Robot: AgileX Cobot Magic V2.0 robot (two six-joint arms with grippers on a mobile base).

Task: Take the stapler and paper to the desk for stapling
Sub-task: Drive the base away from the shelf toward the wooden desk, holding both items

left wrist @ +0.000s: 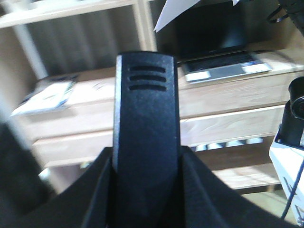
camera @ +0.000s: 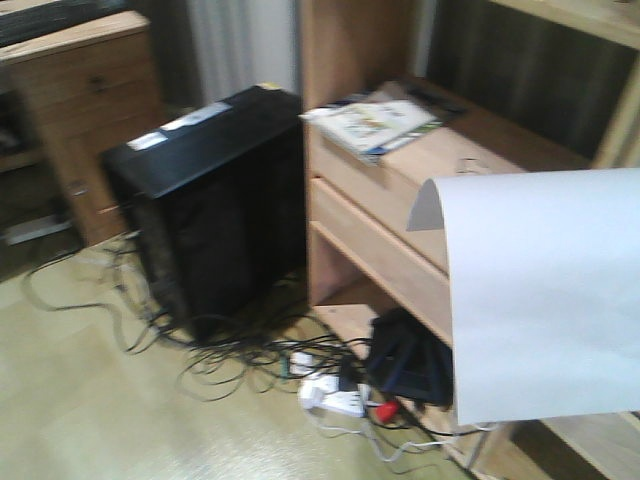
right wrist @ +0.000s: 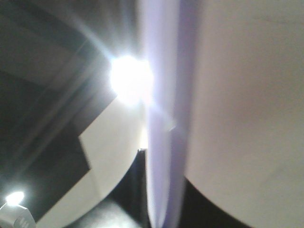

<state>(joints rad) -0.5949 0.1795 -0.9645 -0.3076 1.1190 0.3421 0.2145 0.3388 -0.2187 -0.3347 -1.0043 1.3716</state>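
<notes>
My left gripper [left wrist: 146,156] is shut on the black stapler [left wrist: 147,95], which stands up between the jaws and fills the middle of the left wrist view. My right gripper [right wrist: 164,199] is shut on the white paper [right wrist: 247,118], seen edge-on and curling to both sides. In the front view the paper [camera: 540,300] hangs in the air at the right, its top corner curled over; neither gripper shows there. A corner of the paper [left wrist: 180,12] also shows at the top of the left wrist view. The drawer end of the desk shows at the upper left of the front view.
A black computer tower [camera: 210,210] stands on the floor beside wooden shelves [camera: 370,240] bearing a booklet [camera: 375,125] and a laptop [left wrist: 223,66]. Tangled cables and a white power strip [camera: 335,395] lie on the floor. The desk's wooden drawer end [camera: 85,110] stands far left.
</notes>
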